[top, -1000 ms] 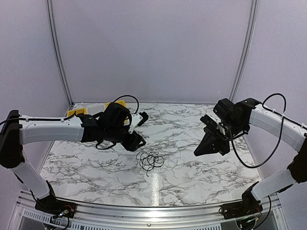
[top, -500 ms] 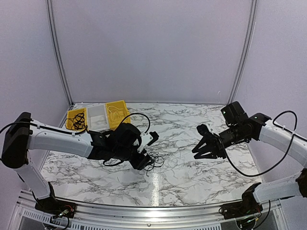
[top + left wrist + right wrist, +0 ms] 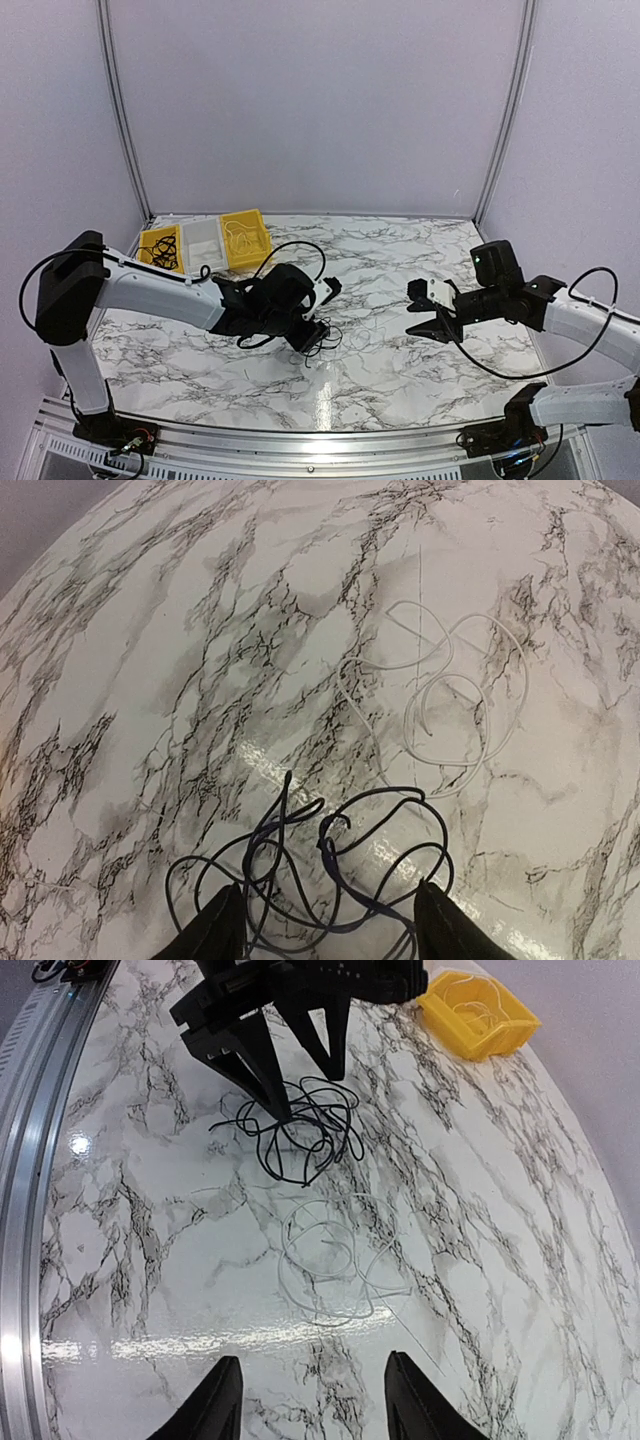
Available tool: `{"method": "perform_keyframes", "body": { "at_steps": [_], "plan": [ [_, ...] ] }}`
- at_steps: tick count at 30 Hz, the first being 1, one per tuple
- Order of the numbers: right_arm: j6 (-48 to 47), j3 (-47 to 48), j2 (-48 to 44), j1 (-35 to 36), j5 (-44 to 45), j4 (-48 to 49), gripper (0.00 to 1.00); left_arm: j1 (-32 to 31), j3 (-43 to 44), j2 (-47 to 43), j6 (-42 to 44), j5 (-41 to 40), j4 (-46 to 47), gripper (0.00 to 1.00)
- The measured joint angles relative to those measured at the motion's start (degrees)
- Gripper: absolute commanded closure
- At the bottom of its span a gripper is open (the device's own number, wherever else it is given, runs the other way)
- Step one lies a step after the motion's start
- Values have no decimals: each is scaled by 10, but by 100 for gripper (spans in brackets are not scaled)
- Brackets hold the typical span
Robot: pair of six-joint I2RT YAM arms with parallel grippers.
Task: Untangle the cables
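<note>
The black cables [image 3: 345, 865] lie in a loose tangle of loops on the marble table [image 3: 400, 250]. My left gripper [image 3: 330, 925] is open, low over the table, with its fingers [image 3: 222, 928] standing either side of the near part of that tangle; it grips nothing. A thin white cable [image 3: 455, 705] lies in loops just beyond the black ones and apart from them. In the right wrist view the white cable [image 3: 330, 1260] is ahead of my right gripper [image 3: 312, 1390], which is open and empty. From the top view, the right gripper [image 3: 418, 312] hovers right of the tangle [image 3: 322, 338].
Three small bins stand at the back left: a yellow bin [image 3: 160, 248] with black cables in it, a white bin [image 3: 203, 240], and a yellow bin [image 3: 245, 238] with white cable. An aluminium rail [image 3: 320, 440] runs along the table's near edge.
My left gripper has come down and forward from above the table onto the black tangle. My right gripper has opened from shut, lowered, and turned towards the white cable.
</note>
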Motion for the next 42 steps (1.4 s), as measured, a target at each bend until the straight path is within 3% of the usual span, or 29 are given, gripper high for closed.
{"method": "perform_keyframes", "body": {
  "at_steps": [7, 11, 15, 22, 27, 30, 34, 38, 42],
  "plan": [
    [19, 0, 17, 0, 25, 37, 52, 4, 85, 57, -24, 1, -30, 40],
    [32, 21, 92, 2, 43, 44, 58, 12, 145, 83, -47, 12, -44, 44],
    [44, 52, 161, 15, 63, 40, 57, 38, 218, 133, -82, 56, -57, 43],
    [50, 53, 149, 20, 83, 44, 55, 66, 268, 185, -132, 141, -106, 45],
    [52, 53, 147, 20, 93, 47, 55, 64, 307, 232, -153, 179, -130, 58],
    [54, 52, 147, 20, 96, 47, 55, 64, 327, 256, -167, 192, -138, 77],
    [56, 52, 147, 20, 99, 47, 55, 65, 333, 266, -179, 200, -149, 91],
    [61, 53, 147, 20, 100, 46, 55, 65, 319, 245, -170, 197, -141, 100],
    [71, 87, 150, 14, 97, 21, 49, 64, 234, 154, -150, 203, -100, 100]
  ]
}}
